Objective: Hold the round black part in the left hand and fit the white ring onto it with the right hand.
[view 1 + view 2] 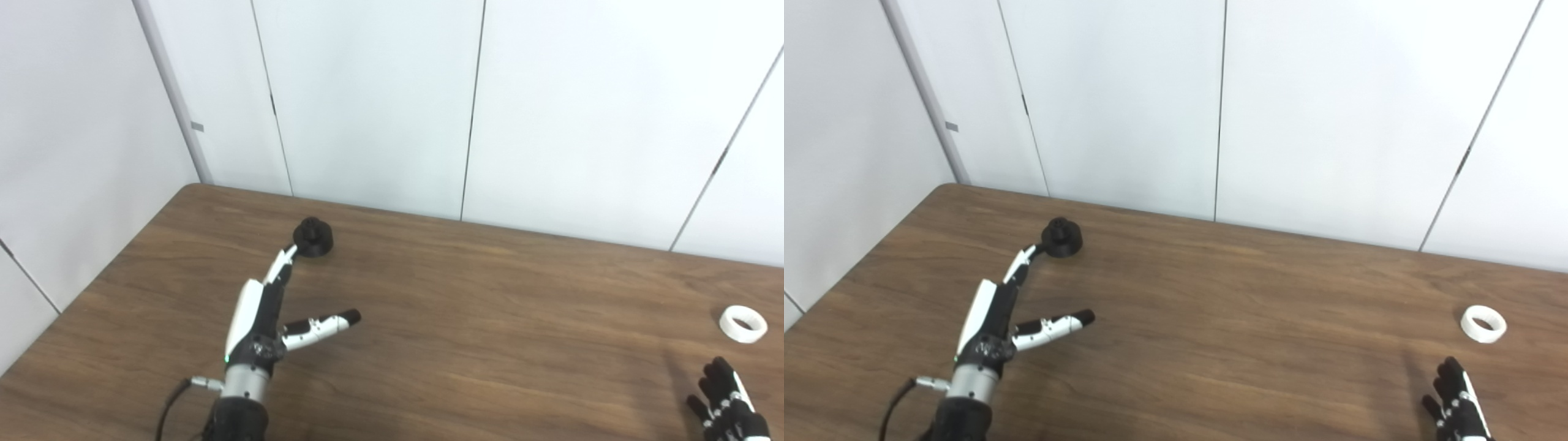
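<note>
The round black part (313,237) rests on the brown table (465,318) towards its far left. My left hand (264,312) reaches out over the table, open, with its fingers stretched towards the part and its thumb spread to the right. The fingertips (289,250) end right at the part's near edge; whether they touch it I cannot tell. The white ring (743,323) lies flat near the table's right side. My right hand (726,401) is low at the bottom right, just in front of the ring, holding nothing, its fingers pointing up and close together.
White wall panels (367,104) stand right behind the table's far edge and along its left side. A cable (171,401) hangs from my left wrist.
</note>
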`<action>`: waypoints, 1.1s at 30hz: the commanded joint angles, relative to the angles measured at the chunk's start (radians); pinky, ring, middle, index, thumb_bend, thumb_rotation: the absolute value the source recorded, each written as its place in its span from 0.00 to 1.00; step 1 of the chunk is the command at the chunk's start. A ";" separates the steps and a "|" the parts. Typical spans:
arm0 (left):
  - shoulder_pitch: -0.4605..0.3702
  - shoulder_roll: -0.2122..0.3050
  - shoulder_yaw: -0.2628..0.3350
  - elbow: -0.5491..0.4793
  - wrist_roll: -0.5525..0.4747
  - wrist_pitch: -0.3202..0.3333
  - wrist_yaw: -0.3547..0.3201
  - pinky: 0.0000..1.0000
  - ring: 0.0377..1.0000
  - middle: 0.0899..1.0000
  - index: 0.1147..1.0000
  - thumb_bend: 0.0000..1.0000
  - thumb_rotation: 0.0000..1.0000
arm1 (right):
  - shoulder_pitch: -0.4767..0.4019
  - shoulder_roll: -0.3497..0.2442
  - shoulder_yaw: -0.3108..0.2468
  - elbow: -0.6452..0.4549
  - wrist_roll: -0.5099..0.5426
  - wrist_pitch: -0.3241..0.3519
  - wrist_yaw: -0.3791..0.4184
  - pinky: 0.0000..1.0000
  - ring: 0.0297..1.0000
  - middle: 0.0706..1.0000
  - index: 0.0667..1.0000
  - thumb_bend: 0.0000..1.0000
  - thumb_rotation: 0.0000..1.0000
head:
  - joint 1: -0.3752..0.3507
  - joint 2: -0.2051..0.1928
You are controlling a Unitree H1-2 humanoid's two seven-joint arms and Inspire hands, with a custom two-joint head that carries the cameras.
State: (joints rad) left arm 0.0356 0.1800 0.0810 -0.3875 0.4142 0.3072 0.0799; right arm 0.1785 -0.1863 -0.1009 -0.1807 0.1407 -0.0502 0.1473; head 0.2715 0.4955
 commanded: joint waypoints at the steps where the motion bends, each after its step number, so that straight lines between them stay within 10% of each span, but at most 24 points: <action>1: -0.035 0.028 0.013 -0.009 0.040 0.015 0.005 1.00 1.00 0.99 0.94 0.96 0.33 | 0.016 0.002 0.003 -0.002 -0.006 0.010 -0.006 1.00 1.00 1.00 1.00 0.61 1.00 | 0.004 0.002; 17: -0.208 0.118 0.072 0.187 0.066 0.093 0.010 1.00 1.00 0.98 0.90 0.93 0.35 | 0.021 -0.001 0.008 -0.016 -0.016 0.018 -0.008 1.00 1.00 1.00 1.00 0.61 1.00 | 0.004 0.009; 33: -0.404 0.190 0.004 0.502 0.096 0.090 0.055 1.00 1.00 0.96 0.85 0.95 0.37 | 0.031 -0.006 0.006 -0.017 -0.033 0.002 -0.004 1.00 1.00 0.99 1.00 0.61 1.00 | 0.000 0.015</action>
State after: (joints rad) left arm -0.3147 0.3333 0.0896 0.1170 0.4882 0.4102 0.1172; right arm 0.1877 -0.1864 -0.0973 -0.1883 0.1084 -0.0498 0.1417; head 0.2700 0.5093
